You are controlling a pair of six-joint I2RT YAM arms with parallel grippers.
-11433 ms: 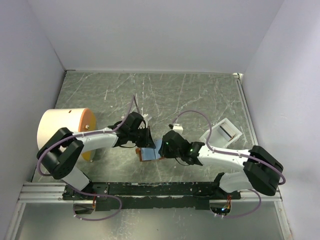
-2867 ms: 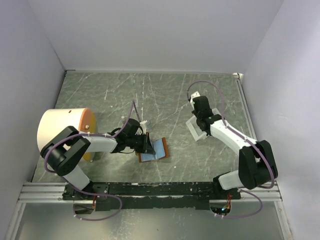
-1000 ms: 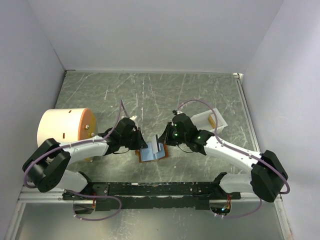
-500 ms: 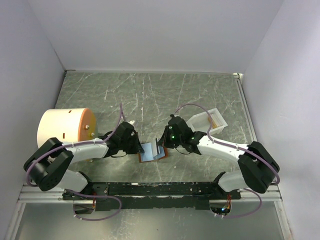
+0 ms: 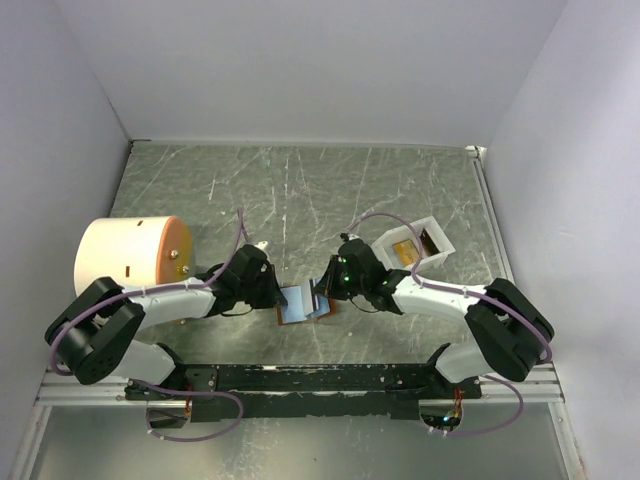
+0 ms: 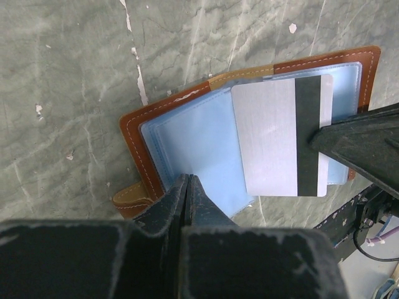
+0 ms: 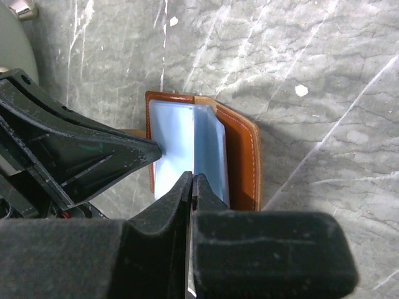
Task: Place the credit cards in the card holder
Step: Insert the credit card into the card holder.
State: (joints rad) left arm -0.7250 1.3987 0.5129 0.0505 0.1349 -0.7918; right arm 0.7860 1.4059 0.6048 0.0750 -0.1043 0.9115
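The card holder lies open on the table, brown leather outside and light-blue lining inside. My left gripper is shut, its tips resting on the left blue page. A silver credit card with a black stripe hangs over the right page, and my right gripper is shut on its edge. In the right wrist view the card holder sits just beyond my fingertips. From above, the left gripper and the right gripper meet over the card holder. A tan-orange credit card lies in the white tray.
A cream drum with an orange face stands at the left. The white tray sits behind the right arm. A black rail runs along the near edge, and grey walls close the table on three sides.
My right arm came from the white tray to the card holder carrying the card and sank closer over the right page. The left gripper stayed on the card holder.
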